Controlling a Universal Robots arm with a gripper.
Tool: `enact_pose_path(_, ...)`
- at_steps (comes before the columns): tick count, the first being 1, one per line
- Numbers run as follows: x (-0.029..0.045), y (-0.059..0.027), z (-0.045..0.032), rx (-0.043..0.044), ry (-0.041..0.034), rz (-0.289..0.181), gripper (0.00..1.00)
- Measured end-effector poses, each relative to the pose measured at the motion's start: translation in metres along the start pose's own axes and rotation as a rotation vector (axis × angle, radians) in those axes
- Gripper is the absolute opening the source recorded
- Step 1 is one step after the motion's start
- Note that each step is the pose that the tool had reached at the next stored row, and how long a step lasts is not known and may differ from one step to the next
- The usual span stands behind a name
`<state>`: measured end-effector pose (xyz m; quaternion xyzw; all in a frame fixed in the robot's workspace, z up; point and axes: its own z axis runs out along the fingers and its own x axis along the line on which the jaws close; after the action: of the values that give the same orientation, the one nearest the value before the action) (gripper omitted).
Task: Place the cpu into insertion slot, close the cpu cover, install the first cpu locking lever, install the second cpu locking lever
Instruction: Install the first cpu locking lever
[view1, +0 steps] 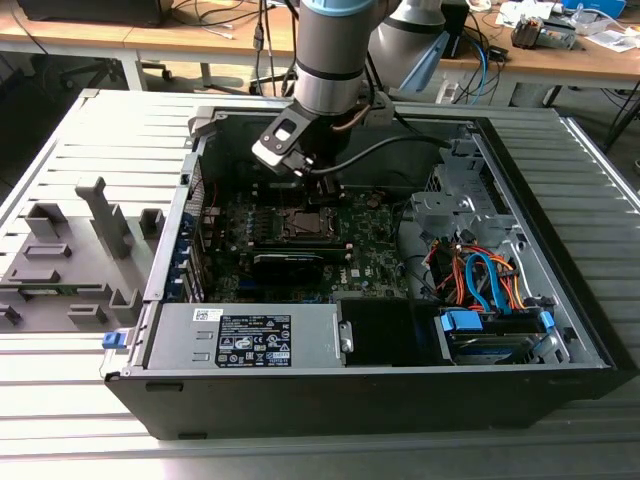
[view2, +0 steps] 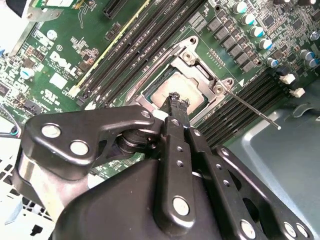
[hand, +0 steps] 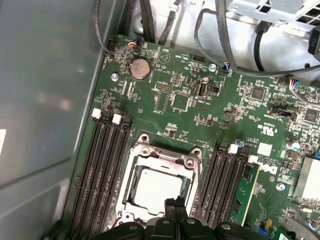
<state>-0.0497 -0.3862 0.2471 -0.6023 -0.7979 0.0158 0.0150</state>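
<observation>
We see the arm reaching down into the open computer case (view1: 380, 395), which lies on the slatted worktop (view1: 90, 140), with the gripper (view1: 322, 188) low over the motherboard (hand: 180, 107). In both wrist views the cpu (hand: 152, 186) (view2: 184, 86) sits flat in the insertion slot (hand: 131, 184), its pale metal top showing through the window of the cpu cover (hand: 165, 154) (view2: 196, 56), which lies down around it. We find the gripper (hand: 175, 202) (view2: 176, 100) narrow, its fingertips pressed together with nothing between them, poised over the edge of the cpu; we cannot tell whether they touch it. In the second wrist view a thin locking lever (view2: 250, 109) juts out from one corner of the socket, crossing above the memory slots (view2: 255, 92).
</observation>
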Motion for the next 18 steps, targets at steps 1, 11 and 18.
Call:
enact_pose_path(1, 0.0, 0.0, 0.0, 0.0, -0.0003, -0.006, 0.11)
enact_pose_path(11, 0.0, 0.0, 0.0, 0.0004, -0.0035, -0.082, 0.11)
enact_pose_path(18, 0.0, 0.0, 0.0, 0.0007, -0.0064, -0.147, 0.11)
